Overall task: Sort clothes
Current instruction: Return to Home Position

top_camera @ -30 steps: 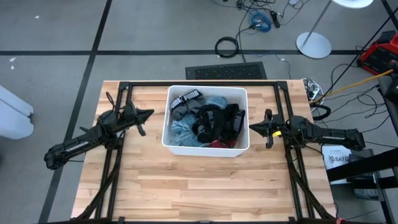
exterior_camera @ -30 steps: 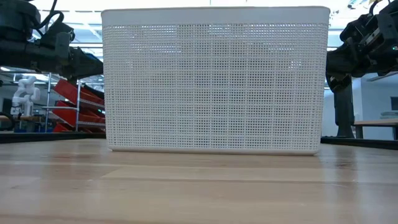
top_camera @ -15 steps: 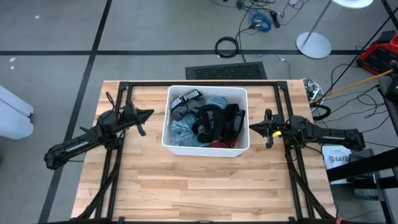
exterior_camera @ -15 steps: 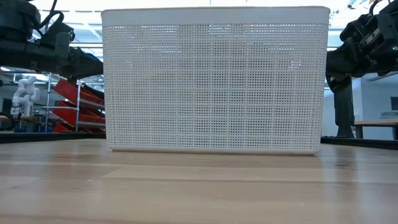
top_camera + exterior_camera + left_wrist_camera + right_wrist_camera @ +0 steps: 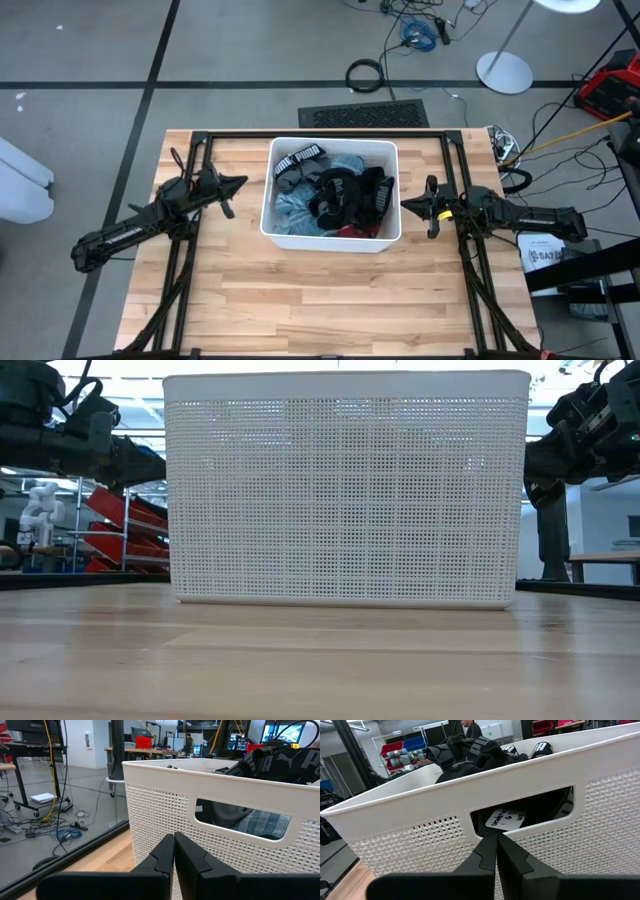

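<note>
The clothes (image 5: 333, 192) lie piled in a white perforated plastic bin (image 5: 272, 222) at the table's middle: black pieces with white lettering, light blue, teal, a bit of red. Black garments (image 5: 470, 750) stick up over the rim; blue plaid (image 5: 263, 823) shows through a handle slot. My left gripper (image 5: 243, 183) hovers shut just left of the bin, pointing at its left wall. My right gripper (image 5: 403, 205) hovers shut just right of the bin, pointing at its right wall. Both stand above the table, touching nothing.
Bare wooden tabletop (image 5: 330, 300) stretches in front of the bin and to both sides. A black frame (image 5: 320, 134) runs along the table's far edge and down past each arm. The bin's front wall (image 5: 345, 500) fills the low view.
</note>
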